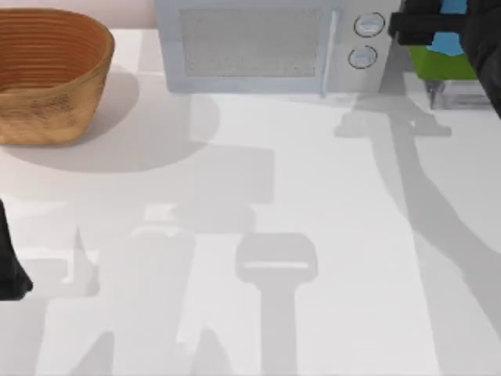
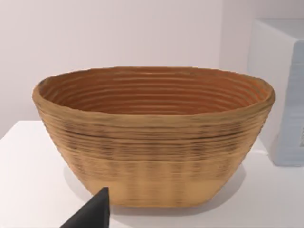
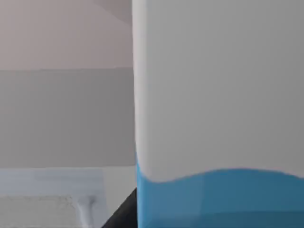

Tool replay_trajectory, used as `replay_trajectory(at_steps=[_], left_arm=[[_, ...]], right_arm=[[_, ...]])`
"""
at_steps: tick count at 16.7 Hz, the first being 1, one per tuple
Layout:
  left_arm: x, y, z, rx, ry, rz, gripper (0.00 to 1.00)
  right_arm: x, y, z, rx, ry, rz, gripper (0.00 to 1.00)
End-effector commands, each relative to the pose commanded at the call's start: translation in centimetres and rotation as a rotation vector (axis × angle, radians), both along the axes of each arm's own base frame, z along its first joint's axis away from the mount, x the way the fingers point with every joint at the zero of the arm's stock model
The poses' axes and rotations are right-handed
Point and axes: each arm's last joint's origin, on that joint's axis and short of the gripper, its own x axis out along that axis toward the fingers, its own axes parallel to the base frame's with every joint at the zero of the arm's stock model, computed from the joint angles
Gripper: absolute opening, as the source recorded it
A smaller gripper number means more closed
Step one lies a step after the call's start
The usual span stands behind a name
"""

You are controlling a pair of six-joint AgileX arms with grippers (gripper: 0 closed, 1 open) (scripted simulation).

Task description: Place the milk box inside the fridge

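Right hand raised at far right; left arm parked at left edge.

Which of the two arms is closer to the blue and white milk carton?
The right. Its gripper is at the tall white-topped, sky-blue milk carton, far right beside the microwave; the left arm sits parked at the left edge.

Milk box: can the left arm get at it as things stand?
Probably not. The milk box is at the table's far right corner under the right end effector, past the microwave; the left arm sits at the left edge, facing the basket.

Milk box (half behind right tool)
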Motion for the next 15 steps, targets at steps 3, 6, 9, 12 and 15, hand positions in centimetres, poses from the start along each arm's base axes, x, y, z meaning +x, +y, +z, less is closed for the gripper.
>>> replay_trajectory(at_steps=[3, 6, 9, 12, 15], left_arm=[[0.0, 0.0, 0.0, 0.0, 0.0, 0.0, 1.0], [0.0, 0.0, 0.0, 0.0, 0.0, 0.0, 1.0], [0.0, 0.0, 0.0, 0.0, 0.0, 0.0, 1.0], [0.0, 0.0, 0.0, 0.0, 0.0, 0.0, 1.0], [0.0, 0.0, 0.0, 0.0, 0.0, 0.0, 1.0]], right_arm=[[-4.8, -4.0, 1.5, 0.005, -0.036, -0.004, 0.0], [-10.3, -7.6, 1.0, 0.003, -0.071, -0.01, 0.0], [-15.1, -10.0, -1.4, -0.004, -0.101, -0.015, 0.0], [-18.4, -11.4, -4.9, -0.014, -0.123, -0.016, 0.0], [-20.1, -12.1, -8.3, -0.024, -0.137, -0.012, 0.0]])
